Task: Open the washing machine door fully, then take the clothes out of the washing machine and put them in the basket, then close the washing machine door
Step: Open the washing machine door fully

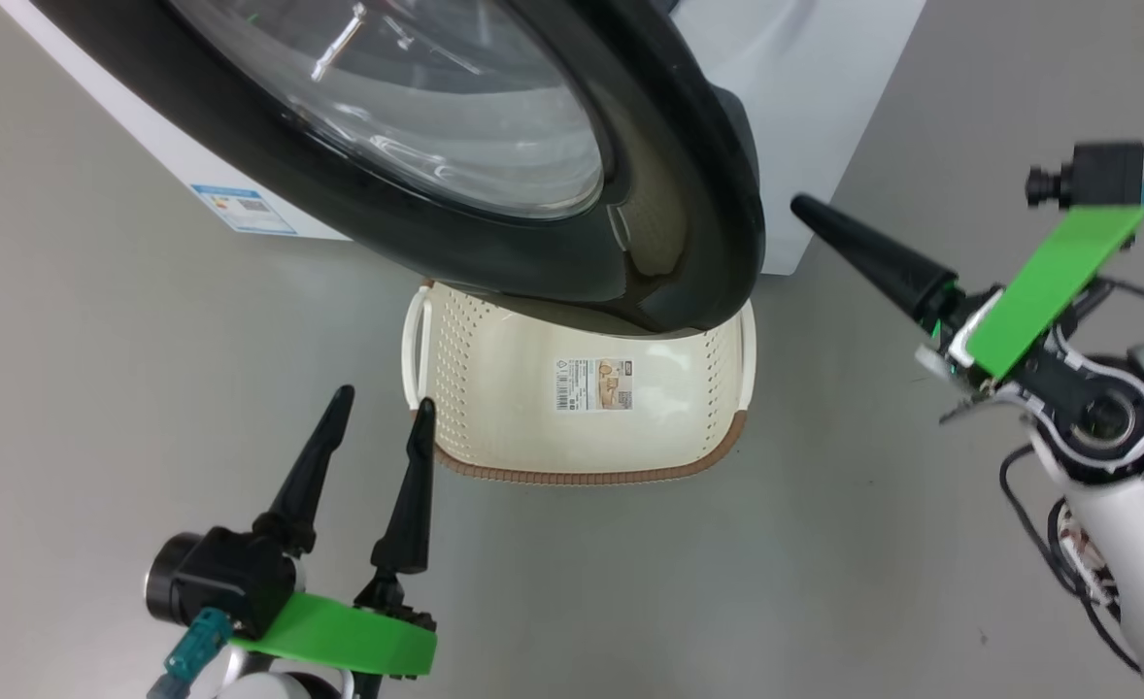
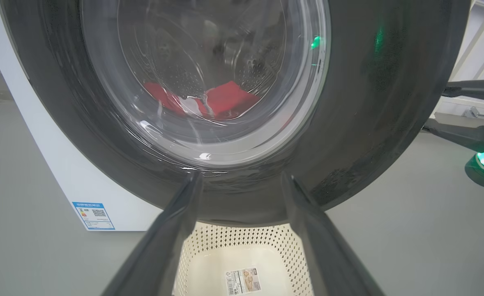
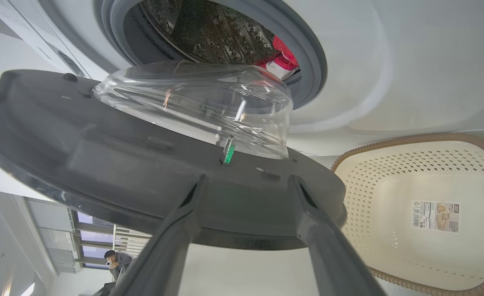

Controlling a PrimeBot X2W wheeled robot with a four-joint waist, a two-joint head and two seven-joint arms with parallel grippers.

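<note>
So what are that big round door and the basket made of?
The washing machine door: glossy black rim, probably plastic, with sharp reflections; clear bulging centre, glass or clear plastic. The basket: matte cream plastic, perforated walls, brown woven-look rim.

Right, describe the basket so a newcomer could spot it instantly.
Start at the big white washing machine with its black-rimmed round door open. The basket sits on the grey floor just below that door. Cream perforated plastic, brown woven-look rim, paper label inside.

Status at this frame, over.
Left hand open, right hand open, nothing held. Door part open, clothes in drum. Door overhangs basket.
</note>
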